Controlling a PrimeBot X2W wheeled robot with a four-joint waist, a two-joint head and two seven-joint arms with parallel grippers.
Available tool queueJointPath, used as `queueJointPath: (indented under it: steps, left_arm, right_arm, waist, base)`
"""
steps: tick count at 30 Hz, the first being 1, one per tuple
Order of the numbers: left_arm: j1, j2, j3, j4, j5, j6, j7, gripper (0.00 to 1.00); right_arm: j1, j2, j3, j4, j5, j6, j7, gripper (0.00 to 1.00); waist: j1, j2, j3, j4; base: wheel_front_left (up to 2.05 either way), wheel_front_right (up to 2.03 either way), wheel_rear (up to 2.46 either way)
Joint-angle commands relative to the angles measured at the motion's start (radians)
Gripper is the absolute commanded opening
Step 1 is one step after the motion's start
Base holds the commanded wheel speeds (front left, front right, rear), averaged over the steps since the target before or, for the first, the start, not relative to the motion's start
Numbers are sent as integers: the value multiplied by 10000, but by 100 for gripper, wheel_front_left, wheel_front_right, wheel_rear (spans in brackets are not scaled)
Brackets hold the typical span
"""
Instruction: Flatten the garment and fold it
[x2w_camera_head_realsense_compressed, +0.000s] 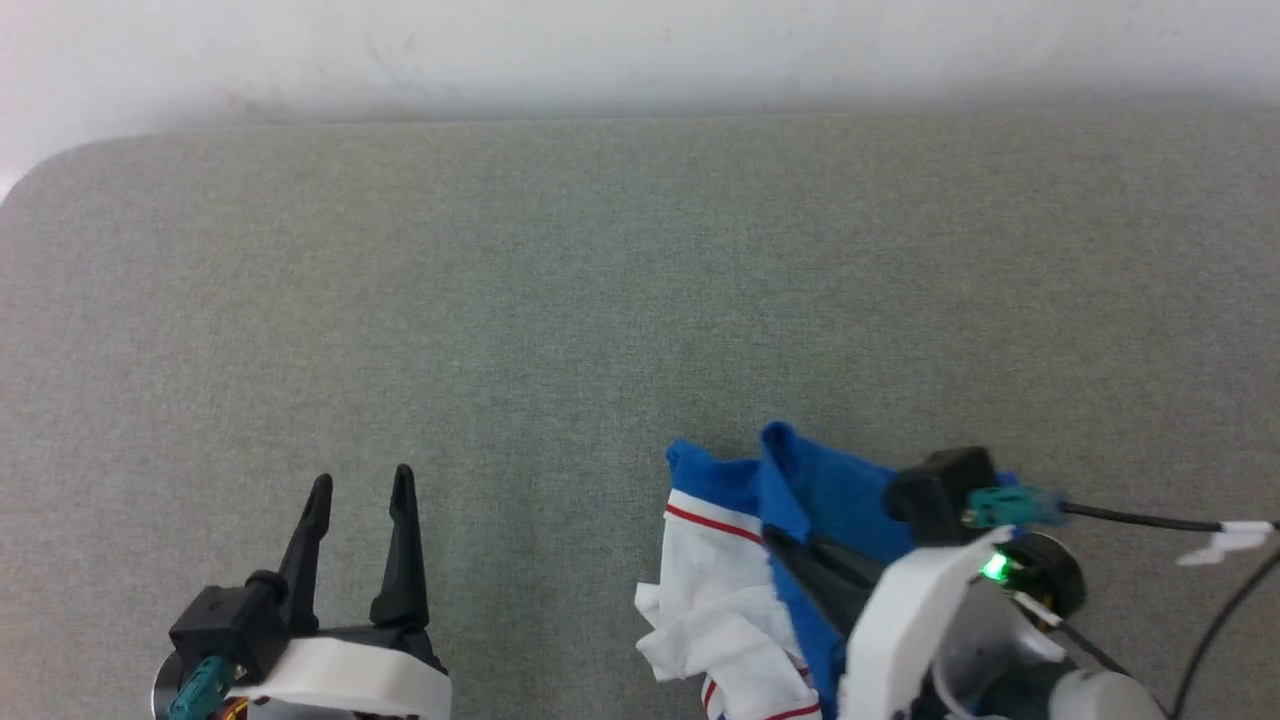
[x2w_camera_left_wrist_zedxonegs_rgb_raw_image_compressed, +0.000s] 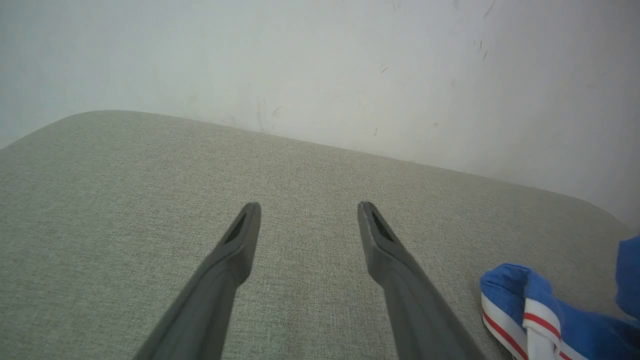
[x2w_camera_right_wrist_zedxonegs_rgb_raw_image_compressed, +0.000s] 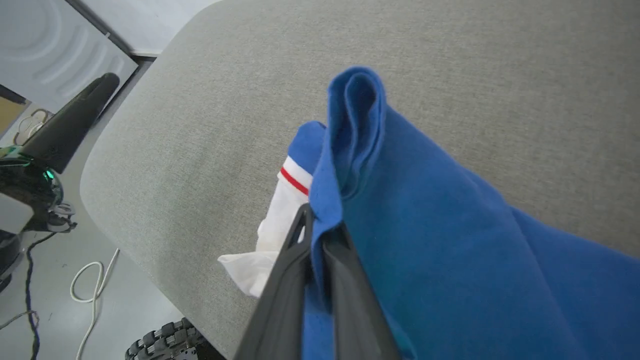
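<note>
With the right gripper (x2w_camera_right_wrist_zedxonegs_rgb_raw_image_compressed: 318, 225) pinched tight on one thin blue fold of the garment (x2w_camera_head_realsense_compressed: 820, 490), bunched at the near right edge of the grey table (x2w_camera_head_realsense_compressed: 500, 300), and the left gripper (x2w_camera_head_realsense_compressed: 360, 485) gaping empty, a one-sided tug could, I reckon, slip the cloth free or drag it off.

light: bright, even, diffuse | shadows: faint, soft-edged on the grey surface (x2w_camera_head_realsense_compressed: 600, 300) | glare: wall (x2w_camera_head_realsense_compressed: 640, 50) washed near white in head view | focus: head view slightly soft; right end effector blurs toward the frame bottom; garment (x2w_camera_right_wrist_zedxonegs_rgb_raw_image_compressed: 450, 225) folds crisp | edges: wide-angle bowing in wrist views
</note>
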Motion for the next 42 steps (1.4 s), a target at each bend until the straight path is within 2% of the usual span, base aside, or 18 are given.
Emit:
queueJointPath:
  steps: [1,7,14,15,16,18,20,25,28,32,35,42]
  left_arm:
    - [-185,-45,32,67,78,-90,-47,100]
    - [-310,-238,-32,258,104,-215,-47,100]
    - [-375,-335,-22,475,101,-366,-47,100]
    - [-380,-343,-17,500,104,-375,-47,100]
    - [-385,-355,-16,525,108,-382,-47,100]
    - [-374,-374,-25,586,100,-409,-47,100]
    - [-318,-376,-6,643,76,-423,-47,100]
    - [-74,-318,124,681,-11,-409,-47,100]
    - [82,-269,233,581,-47,-377,-47,100]
    - [215,-220,349,377,0,-326,-47,100]
    - [221,-203,377,209,123,-313,-47,100]
    - [115,-223,340,127,226,-364,-43,100]
  right_arm:
    - [-261,35,263,50,-3,-7,53,0]
    - [-917,64,1508,949,-100,-7,102,0]
    - [-1315,91,1880,2854,-778,-7,-302,0]
    - [-1364,94,1830,3129,-926,-7,-433,33]
    - [-1410,97,1765,3400,-1089,-7,-561,100]
    - [-1486,102,1713,3768,-1274,-7,-866,100]
    - [-1472,104,1676,3853,-920,-7,-1169,100]
    - [-1289,106,1013,3152,-198,-7,-1548,100]
    - [-931,107,-118,2363,-353,-7,-1634,100]
    - [-246,51,-1884,1212,-1163,-7,-1645,100]
    - [323,-88,-2772,736,-1496,-7,-1649,100]
    - [993,-5,-3184,1454,-1412,-7,-1662,100]
  waist:
    - [-1,0,90,97]
    - [-1,0,182,338]
    - [-1,0,124,555]
    - [-1,0,115,566]
    - [-1,0,97,575]
    - [-1,0,19,577]
    - [-1,0,-91,526]
    - [-1,0,-391,320]
    - [-1,0,-461,203]
    - [-1,0,-380,77]
    - [-1,0,-219,8]
    - [-1,0,-2,-1]
  base:
    - [0,0,0]
    - [0,0,0]
    - [0,0,0]
    - [0,0,0]
    - [0,0,0]
    - [0,0,0]
    - [0,0,0]
    - [0,0,0]
    - [0,0,0]
    - [0,0,0]
    - [0,0,0]
    - [0,0,0]
